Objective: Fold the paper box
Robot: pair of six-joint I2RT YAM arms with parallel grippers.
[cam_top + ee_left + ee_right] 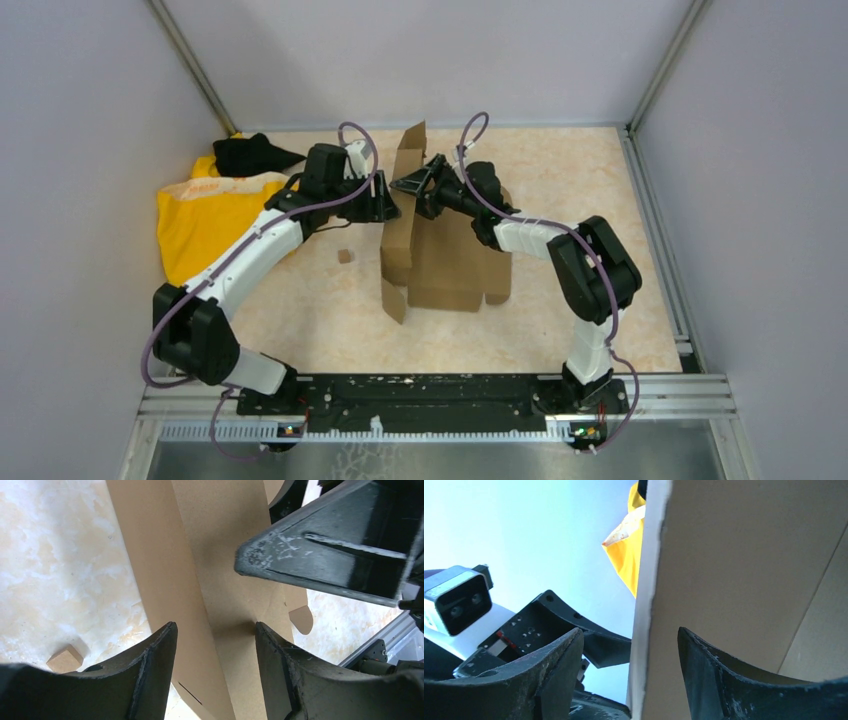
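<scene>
- The paper box (445,262) is plain brown corrugated cardboard. It lies mostly flat at the middle of the counter (590,190), with one long side panel (407,160) raised upright at its left edge.
- A faint reddish print on the yellow cloth (205,225) is too small to read.
- The left jaws stand apart and hold the raised panel. In the left wrist view, a fold of the box runs through the gap.
- The right jaws are wide too. The raised panel's edge stands between them, and a gap shows beside one finger (559,670).
- The left arm (255,250) and the right arm (520,235) reach in from opposite sides of that panel, their jaws close together.
- A tiny cardboard scrap (345,256) sits on the counter left of the box, not touching it.
- The yellow cloth is heaped at the far left, with a black cloth (250,153) at its far end.
</scene>
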